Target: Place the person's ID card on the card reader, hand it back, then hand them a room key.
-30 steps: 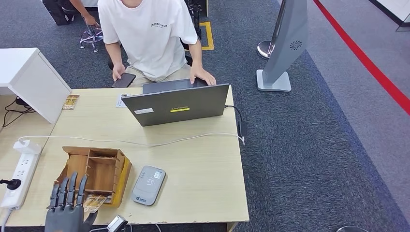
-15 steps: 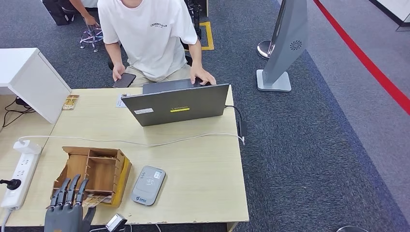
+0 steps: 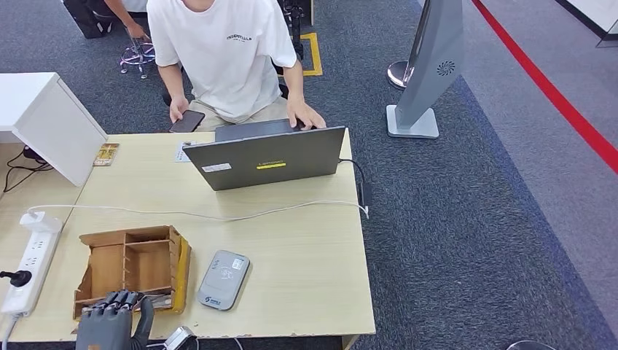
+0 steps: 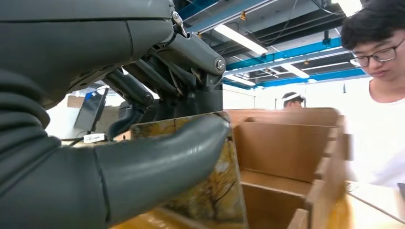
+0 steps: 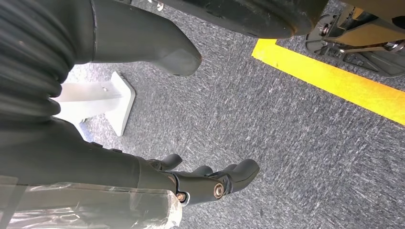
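The wooden table (image 3: 306, 262) carries everything, and a person (image 3: 226, 55) in a white T-shirt sits at its far side, well beyond the fingers, with one hand on the open grey laptop (image 3: 266, 157) and the other holding a dark phone (image 3: 187, 121). A white cable (image 3: 218, 214) runs across the table between the laptop and the nearer things, and a white power strip (image 3: 28, 266) lies out past the left hand's outer side. The brown cardboard organiser (image 3: 131, 268), split into compartments, stands directly ahead of the left hand (image 3: 109, 324), whose curled fingers (image 3: 116, 300) reach its near edge. The grey card reader (image 3: 224, 280) lies flat just beside the organiser, off to the thumb side of that hand and apart from it. In the left wrist view the thick thumb (image 4: 162, 162) presses a room key (image 4: 210, 186), a card with a yellowish picture on it, against the darker fingers behind it, so the hand pinches the card right at the organiser's nearest compartment. The right hand (image 5: 191, 143) hangs over the grey carpet with its fingers loosely bent, apart from the thumb and holding nothing.
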